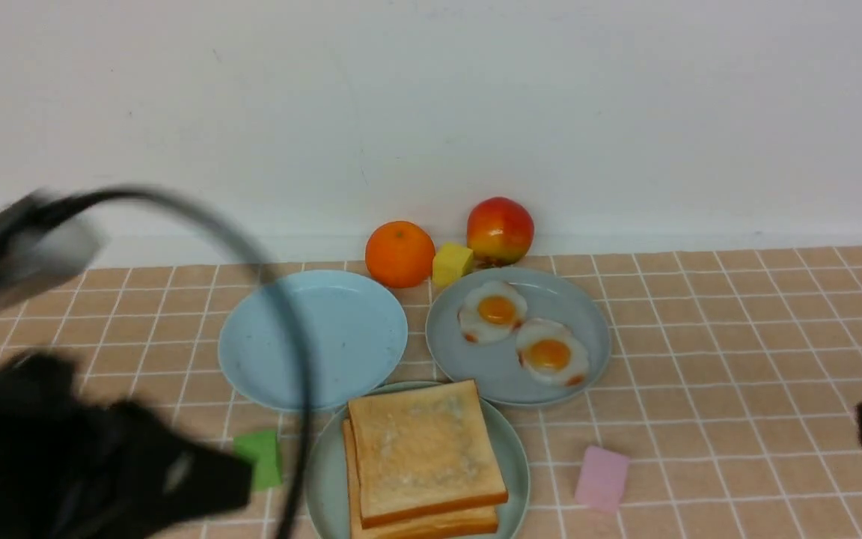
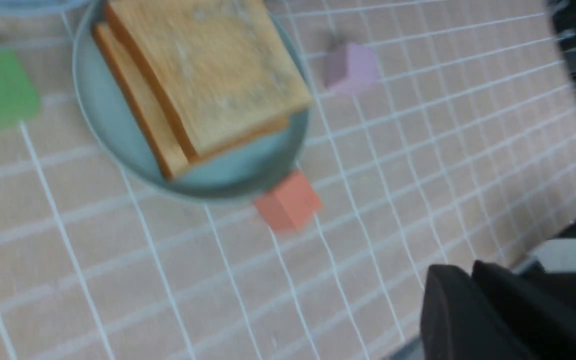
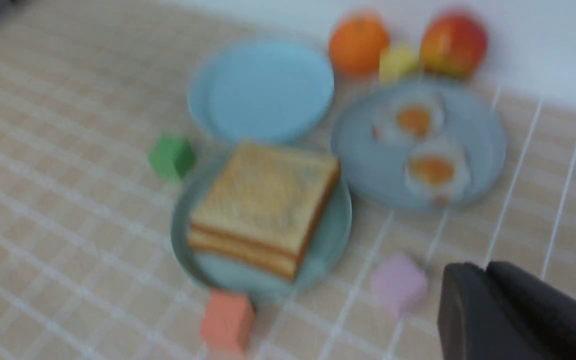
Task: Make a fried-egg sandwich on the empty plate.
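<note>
Looks like the closing step. Shows two toast slices [image 1: 423,449] stacked on the mint-green plate [image 1: 324,468] at the middle of the worktop's near edge, slightly skewed. Cannot confirm a fried egg inside: sees none at the seam in the blurred wrist views. Counts two fried eggs [image 1: 551,353] on the grey-blue plate [image 1: 491,378], set further back, right of centre. Finds the left gripper [image 2: 460,275] toward the near-left corner and the right gripper [image 3: 468,272] by the right edge, both seemingly with fingers pressed together and holding nothing. Next, probably calls for checking the filling; if absent, lift the top slice, fetch an egg, cover again.
</note>
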Controlling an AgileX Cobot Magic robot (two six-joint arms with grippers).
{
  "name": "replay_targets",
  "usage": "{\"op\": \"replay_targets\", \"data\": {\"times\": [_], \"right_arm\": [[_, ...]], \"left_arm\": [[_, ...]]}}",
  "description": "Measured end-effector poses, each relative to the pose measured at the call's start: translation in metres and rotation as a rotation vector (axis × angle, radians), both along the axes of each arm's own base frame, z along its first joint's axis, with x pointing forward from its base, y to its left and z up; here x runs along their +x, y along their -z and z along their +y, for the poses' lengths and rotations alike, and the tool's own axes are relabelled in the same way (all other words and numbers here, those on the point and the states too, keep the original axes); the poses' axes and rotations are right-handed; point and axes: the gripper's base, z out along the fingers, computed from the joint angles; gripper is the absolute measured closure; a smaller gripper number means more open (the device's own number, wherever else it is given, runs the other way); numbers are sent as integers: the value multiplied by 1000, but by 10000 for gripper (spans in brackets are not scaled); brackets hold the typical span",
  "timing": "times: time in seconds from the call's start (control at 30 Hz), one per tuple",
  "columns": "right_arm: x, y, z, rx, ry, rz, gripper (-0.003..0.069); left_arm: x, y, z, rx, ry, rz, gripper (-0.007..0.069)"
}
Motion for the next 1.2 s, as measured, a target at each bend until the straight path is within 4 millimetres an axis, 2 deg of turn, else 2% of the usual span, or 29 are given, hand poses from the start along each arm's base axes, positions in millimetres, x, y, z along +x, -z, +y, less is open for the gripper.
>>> {"op": "replay_targets", "data": {"times": [0.1,0.13,0.17,0.3,0.6,1.03,1.1,1.17,1.2], "right_arm": [[-17,2,-11,68,1,-86,592],[-18,3,-12,72,1,-91,592],[-26,6,-17,94,3,-129,589],[-37,17,-25,107,5,-167,585],[-40,29,-26,79,3,-131,577],[-40,30,-26,72,2,-120,563],[-40,30,-26,72,2,-120,560],[-40,30,-26,72,2,-120,556],[-40,30,-26,72,2,-120,555]], "left_arm": [[-35,6,14,-55,-24,-35,637],[-37,6,15,-59,-26,-37,638],[-52,11,21,-83,-43,-58,638],[-70,17,32,-80,-69,-114,638],[-70,13,34,-96,-97,-169,638],[-70,14,35,-95,-99,-171,638],[-71,17,38,-79,-111,-211,638],[-73,20,48,-1,-155,-372,638],[-72,21,49,9,-157,-373,638]]}}
